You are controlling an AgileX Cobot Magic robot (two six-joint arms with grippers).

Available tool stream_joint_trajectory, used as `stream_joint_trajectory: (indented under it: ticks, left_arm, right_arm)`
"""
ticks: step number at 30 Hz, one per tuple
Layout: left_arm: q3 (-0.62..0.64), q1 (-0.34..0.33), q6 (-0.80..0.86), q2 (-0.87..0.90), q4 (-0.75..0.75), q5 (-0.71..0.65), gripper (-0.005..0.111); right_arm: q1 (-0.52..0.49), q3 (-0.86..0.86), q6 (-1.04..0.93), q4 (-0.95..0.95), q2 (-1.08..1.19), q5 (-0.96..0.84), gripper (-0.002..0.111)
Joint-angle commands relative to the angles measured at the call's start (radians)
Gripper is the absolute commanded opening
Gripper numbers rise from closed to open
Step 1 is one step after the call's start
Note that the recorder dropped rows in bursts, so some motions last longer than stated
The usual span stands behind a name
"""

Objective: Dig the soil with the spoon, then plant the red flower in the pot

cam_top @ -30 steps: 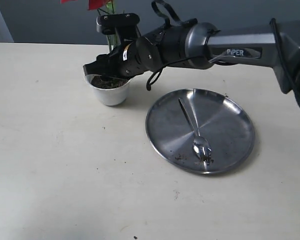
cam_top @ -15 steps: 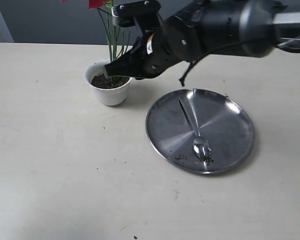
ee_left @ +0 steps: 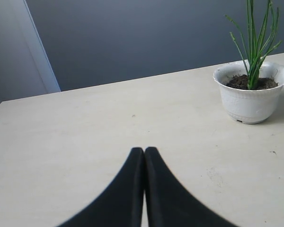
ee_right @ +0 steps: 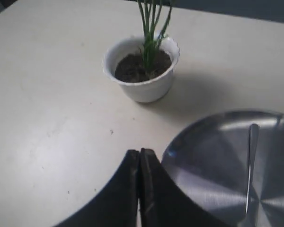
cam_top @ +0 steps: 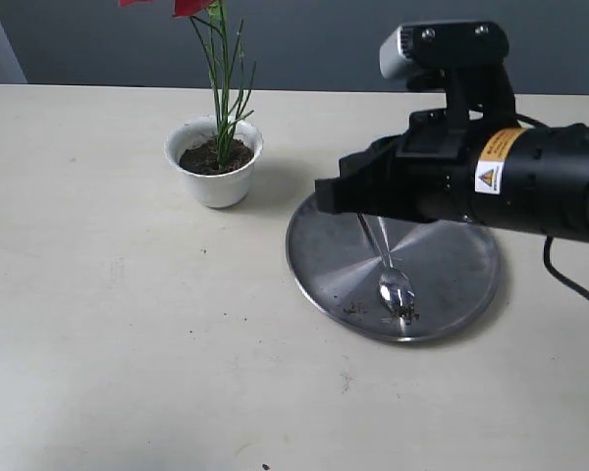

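Note:
The white scalloped pot [cam_top: 214, 172] stands at the back left of the table, holding dark soil [cam_top: 216, 157]. The red flower [cam_top: 190, 8] stands upright in it on thin green stems [cam_top: 224, 88], its bloom cut off by the frame's top. The silver spoon [cam_top: 395, 287] lies on the steel plate [cam_top: 452, 285], bowl toward the front with dirt crumbs beside it. My right gripper [cam_top: 321, 194] hovers shut and empty over the plate's left edge, apart from the pot. In the right wrist view, its tips [ee_right: 140, 152] point at the pot [ee_right: 143, 80]. My left gripper [ee_left: 144, 150] is shut and empty, high over bare table.
The right arm's black body [cam_top: 491, 177] spans the plate's back half and hides part of the spoon handle. Small soil crumbs are scattered on the table [cam_top: 128, 343] in front of the plate. A grey wall rises behind the table.
My right gripper has drawn back from the pot, moving right and toward the plate. The flower stays standing in the soil on its own. The spoon has not moved.

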State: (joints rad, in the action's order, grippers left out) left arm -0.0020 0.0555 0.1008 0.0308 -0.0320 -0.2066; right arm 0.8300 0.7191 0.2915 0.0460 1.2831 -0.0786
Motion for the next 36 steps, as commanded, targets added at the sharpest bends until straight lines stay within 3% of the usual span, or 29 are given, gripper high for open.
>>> stream_joint_trajectory:
  ticks: [1, 17, 25, 36]
  left_arm:
    - [0.002, -0.003, -0.002, -0.007, 0.001, 0.004, 0.0]
    - [0.002, -0.003, -0.002, -0.007, 0.001, 0.004, 0.0]
    - [0.002, -0.003, -0.002, -0.007, 0.001, 0.006, 0.0]
    - [0.002, -0.003, -0.002, -0.007, 0.001, 0.006, 0.0]
  right_arm:
    - [-0.001, -0.028, 0.003, -0.023, -0.01, -0.093, -0.001]
    - [-0.04, -0.03, -0.003, 0.059, -0.133, -0.072, -0.001]
    - [-0.281, -0.136, -0.011, 0.057, -0.336, -0.074, -0.001]
    - [-0.612, -0.532, -0.027, 0.052, -0.869, -0.074, -0.001]
